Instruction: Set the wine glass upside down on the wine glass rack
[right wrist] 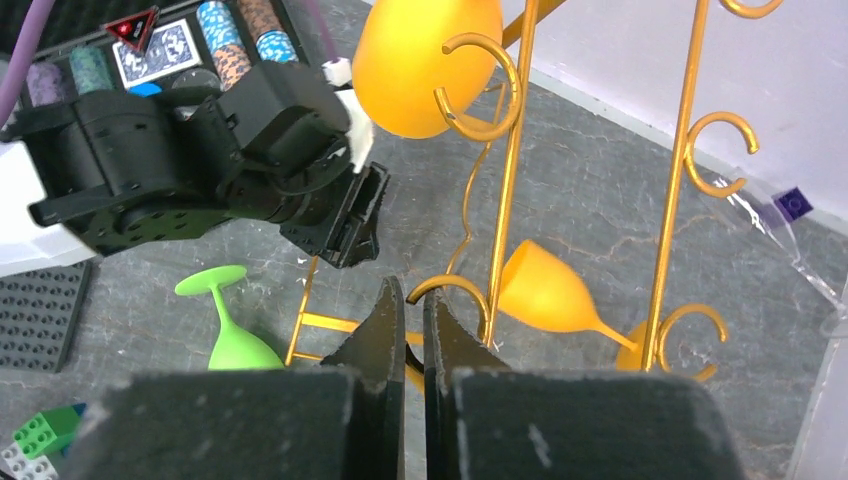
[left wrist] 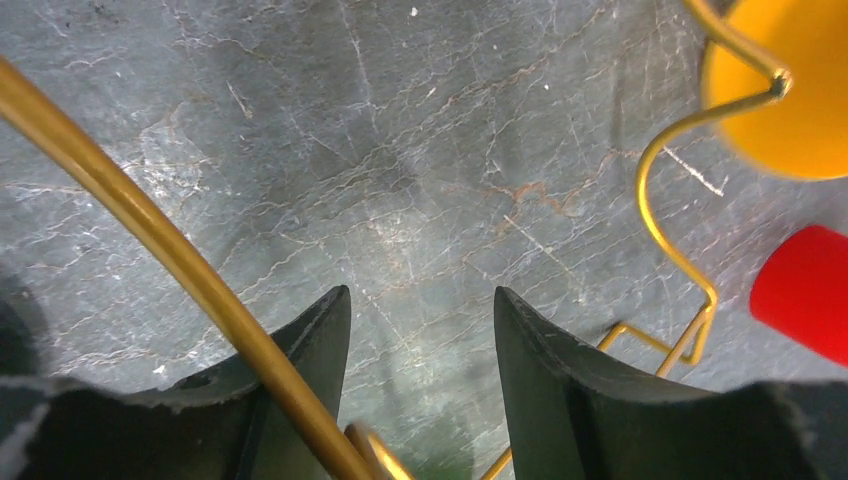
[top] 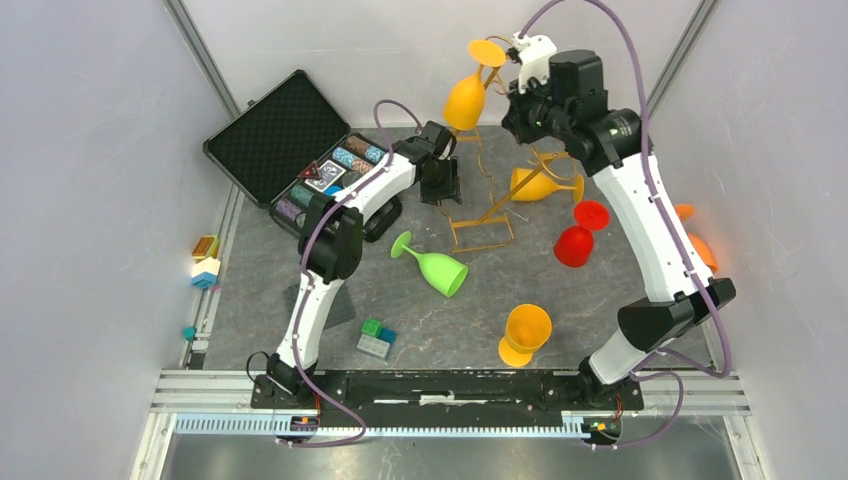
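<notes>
**Left pincer [left wrist: 420, 300] apart at the wine glass rack [left wrist: 180, 262], wine glass [top: 464, 98] hung**

At the left, this pincer stood with jaws apart by the lower rack, one gold wire just beside a finger, nothing gripped. Further right, the orange wine glass hung bowl down from an upper loop. The right pincer [right wrist: 410, 295] was closed on a wire loop of the rack, near it. Placing seemed finished; next, both arms should withdraw without knocking the wire.

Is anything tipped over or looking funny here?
Yes. The green glass lies on its side, but a yellow glass hangs from the gold rack like the orange one.
</notes>
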You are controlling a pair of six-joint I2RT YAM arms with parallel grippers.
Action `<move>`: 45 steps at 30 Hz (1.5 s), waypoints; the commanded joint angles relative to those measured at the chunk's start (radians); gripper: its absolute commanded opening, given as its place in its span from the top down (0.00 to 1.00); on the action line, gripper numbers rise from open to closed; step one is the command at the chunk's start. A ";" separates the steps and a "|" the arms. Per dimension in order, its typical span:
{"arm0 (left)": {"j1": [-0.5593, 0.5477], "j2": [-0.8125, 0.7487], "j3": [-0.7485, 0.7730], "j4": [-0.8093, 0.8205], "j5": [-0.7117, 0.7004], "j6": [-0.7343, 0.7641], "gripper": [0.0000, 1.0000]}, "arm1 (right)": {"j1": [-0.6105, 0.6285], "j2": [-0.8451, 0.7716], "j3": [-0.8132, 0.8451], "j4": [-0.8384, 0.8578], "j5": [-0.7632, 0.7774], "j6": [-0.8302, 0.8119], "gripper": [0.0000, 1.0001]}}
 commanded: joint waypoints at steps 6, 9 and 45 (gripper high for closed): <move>-0.011 0.000 0.150 -0.099 -0.020 0.183 0.32 | 0.207 -0.026 -0.078 0.124 0.119 -0.041 1.00; -0.010 -0.027 0.138 -0.094 -0.005 0.187 0.23 | 0.257 -0.012 -0.094 0.116 0.231 -0.025 1.00; 0.131 -0.342 -0.062 -0.253 0.223 0.330 0.21 | 0.284 0.121 -0.094 0.173 0.310 0.188 1.00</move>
